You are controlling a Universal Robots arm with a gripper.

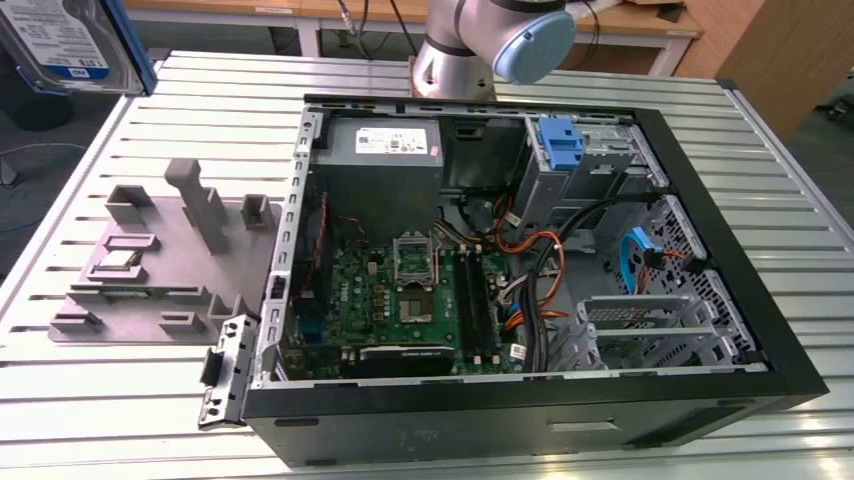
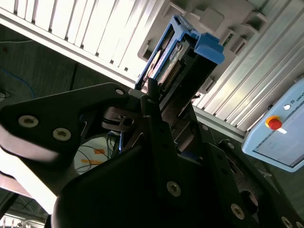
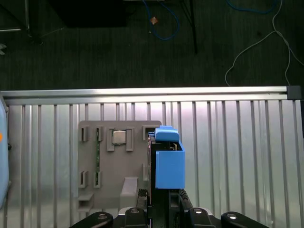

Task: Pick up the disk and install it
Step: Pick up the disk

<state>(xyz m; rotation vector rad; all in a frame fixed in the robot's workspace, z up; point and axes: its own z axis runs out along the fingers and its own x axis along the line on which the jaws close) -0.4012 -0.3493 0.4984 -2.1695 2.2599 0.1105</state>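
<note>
So, the gripper (image 3: pixel 164 202) is clamped down on the disk (image 3: pixel 168 164). The jaws are closed tight on its upper end, and the drive hangs down from them edge-on with the blue carrier frame wrapped round it. In the second wrist view you can see the dark fingers (image 2: pixel 153 97) pinching either side of the disk (image 2: pixel 183 57).

It's up in the air over the grey parts holder (image 3: pixel 118 166), and from the first wrist view its blue frame overlaps one edge of the holder. A CPU chip (image 3: pixel 118 137) sits in one of the holder's slots.

In the exterior view the disk (image 1: pixel 60 45) is up past the holder (image 1: pixel 134 290), label side showing. The holder lies on the slatted aluminium table (image 1: pixel 80 400). The open computer case (image 1: pixel 507 420) is just beside the holder, on the exterior view's right, with the motherboard (image 1: pixel 400 290) exposed. A bare blue bracket (image 1: pixel 561 145) sits in the drive bay on the side of the case away from the holder.
</note>
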